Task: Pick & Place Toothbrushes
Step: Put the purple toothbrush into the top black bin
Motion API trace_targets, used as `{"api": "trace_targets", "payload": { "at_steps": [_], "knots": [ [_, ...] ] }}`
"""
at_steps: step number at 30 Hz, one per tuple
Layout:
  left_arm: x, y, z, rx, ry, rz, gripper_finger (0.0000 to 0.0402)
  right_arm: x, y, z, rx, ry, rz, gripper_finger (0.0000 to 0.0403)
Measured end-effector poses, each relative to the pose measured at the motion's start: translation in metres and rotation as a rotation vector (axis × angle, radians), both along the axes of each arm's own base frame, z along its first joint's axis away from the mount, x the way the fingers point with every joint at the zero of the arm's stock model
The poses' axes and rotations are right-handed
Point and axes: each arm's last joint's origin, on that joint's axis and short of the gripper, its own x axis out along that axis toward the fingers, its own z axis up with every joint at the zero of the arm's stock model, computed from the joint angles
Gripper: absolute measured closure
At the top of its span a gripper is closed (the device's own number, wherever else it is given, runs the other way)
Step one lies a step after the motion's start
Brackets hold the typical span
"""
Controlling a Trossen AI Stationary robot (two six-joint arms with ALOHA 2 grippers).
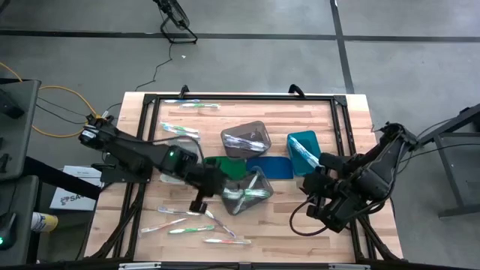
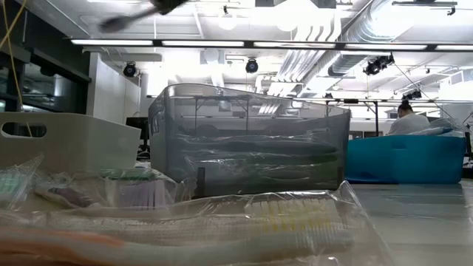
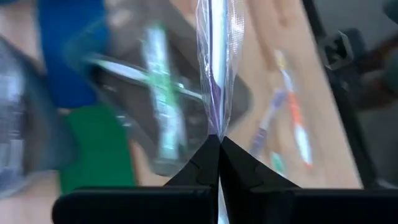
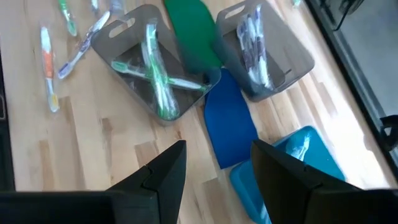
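My left gripper (image 3: pixel 219 138) hangs over the table's middle (image 1: pixel 219 184) and is shut on a toothbrush (image 3: pixel 214 56) in a clear wrapper with a dark purple streak. Under it stands a clear bin (image 1: pixel 244 191) with green toothbrushes (image 4: pixel 158 81) lying in it. My right gripper (image 4: pixel 214 168) stands open and empty above the table's right part (image 1: pixel 319 184). Loose toothbrushes lie flat on the wood at the near left (image 1: pixel 184 221) and far left (image 1: pixel 191 105). My left gripper pinches one end of the wrapped toothbrush (image 3: pixel 217 121) between its two fingertips. The fingers slant downward toward the table's right. The toothbrush sticks out ahead of them, in line with the fingers, lifted clear above the clear bin.
A grey bin (image 1: pixel 244 139) holds dark toothbrushes and a teal bin (image 1: pixel 304 150) holds blue ones. A green mat (image 1: pixel 229 166) and a blue mat (image 1: pixel 270 166) lie between the bins. A black frame (image 1: pixel 240 97) borders the table. Bare wood lies at the near right (image 4: pixel 112 155).
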Motion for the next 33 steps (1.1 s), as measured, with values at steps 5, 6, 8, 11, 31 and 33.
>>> {"api": "trace_targets", "payload": {
  "at_steps": [5,6,8,11,31,33],
  "knots": [
    [0.01,0.033,0.004,0.052,-0.03,0.053,0.0401,0.002,-0.006,0.002,-0.026,-0.015,-0.003,0.023],
    [0.011,0.04,0.004,0.066,-0.032,0.059,0.0401,0.002,-0.007,0.003,-0.026,-0.015,-0.006,0.023],
    [0.016,0.055,0.003,0.102,-0.042,0.064,0.0401,0.003,-0.011,0.004,-0.024,-0.019,-0.019,0.023],
    [0.025,0.077,0.0,0.161,-0.069,0.057,0.0401,0.004,-0.016,0.006,-0.021,-0.025,-0.038,0.023],
    [0.068,0.191,-0.061,0.496,0.004,-0.119,0.0402,0.026,-0.052,0.006,-0.026,-0.028,-0.208,0.023],
    [0.072,0.193,-0.065,0.501,-0.004,-0.116,0.0402,0.029,-0.057,0.006,-0.028,-0.029,-0.23,0.023]
  ]
}}
